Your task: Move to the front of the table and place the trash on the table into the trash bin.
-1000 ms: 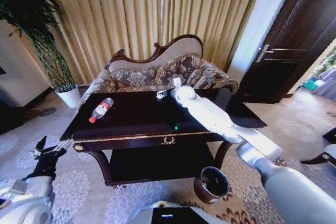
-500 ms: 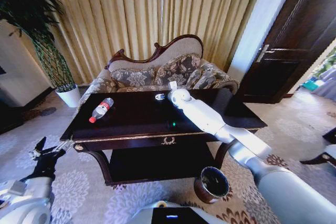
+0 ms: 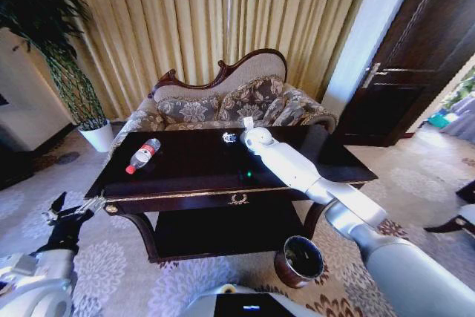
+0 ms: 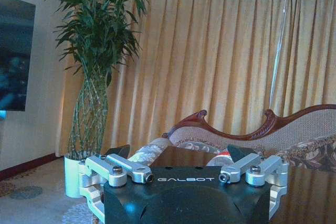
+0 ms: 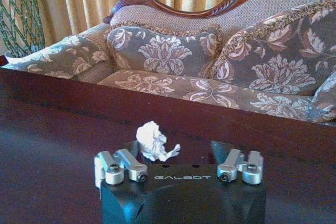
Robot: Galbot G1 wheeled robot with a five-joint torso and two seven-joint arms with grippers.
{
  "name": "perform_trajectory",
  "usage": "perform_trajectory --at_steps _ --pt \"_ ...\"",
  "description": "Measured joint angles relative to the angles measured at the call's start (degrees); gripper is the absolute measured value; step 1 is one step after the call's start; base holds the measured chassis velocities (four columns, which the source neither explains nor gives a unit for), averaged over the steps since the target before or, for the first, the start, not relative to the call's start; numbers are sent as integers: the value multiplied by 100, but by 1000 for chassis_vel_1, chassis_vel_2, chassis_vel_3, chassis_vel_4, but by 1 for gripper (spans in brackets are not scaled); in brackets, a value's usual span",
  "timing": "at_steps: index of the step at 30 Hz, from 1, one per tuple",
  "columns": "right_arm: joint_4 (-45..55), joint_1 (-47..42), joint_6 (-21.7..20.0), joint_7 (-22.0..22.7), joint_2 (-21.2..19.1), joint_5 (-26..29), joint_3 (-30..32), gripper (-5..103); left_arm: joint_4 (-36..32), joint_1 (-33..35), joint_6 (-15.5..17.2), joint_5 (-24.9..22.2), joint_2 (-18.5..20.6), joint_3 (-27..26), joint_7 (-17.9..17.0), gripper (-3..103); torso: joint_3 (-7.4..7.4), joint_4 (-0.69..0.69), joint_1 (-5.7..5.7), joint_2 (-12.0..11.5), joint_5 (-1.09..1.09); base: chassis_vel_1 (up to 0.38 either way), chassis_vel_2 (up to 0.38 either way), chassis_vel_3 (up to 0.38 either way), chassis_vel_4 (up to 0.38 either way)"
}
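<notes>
A: Left tool (image 3: 63, 217): parked low beside desk (image 3: 185, 176) corner, fingers spread. Bottle (image 3: 142, 155): lying near left edge, cap toward front

B: Right tool (image 5: 178, 153): arm stretched over far edge, jaws parted, crumpled white paper (image 5: 155, 141) just ahead between them. Bin (image 3: 299, 260): floor, front right

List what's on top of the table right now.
On the table: a bottle near its left end and a crumpled paper before the right gripper. The arm covers part of the top.
</notes>
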Motion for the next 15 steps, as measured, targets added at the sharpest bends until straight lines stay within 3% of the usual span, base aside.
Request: perform_trajectory --at_steps 3,5,6,7,10,15 --pt "6 -28 60 -4 1 -18 -13 62 0 0 0 -1 -12 -1 0 100 0 0 0 0 0 0 0 0 0" --pt "8 -34 69 -5 -3 -21 -15 62 0 0 0 -1 -16 -1 0 100 0 0 0 0 0 0 0 0 0" --pt "18 -47 87 -7 -14 -27 -18 50 0 0 -1 -2 -20 0 0 100 0 0 0 0 0 0 0 0 0" --pt "18 -47 87 -7 -14 -27 -18 50 0 0 -1 -2 -20 0 0 100 0 0 0 0 0 0 0 0 0" --pt "52 -68 106 -13 -70 -34 -22 35 3 -9 -2 -2 -18 8 1 100 0 0 0 0 0 0 0 0 0" --pt "84 -74 111 -16 -122 -34 -21 24 2 -23 -2 -2 -5 24 0 100 0 -1 0 0 0 0 0 0 0"
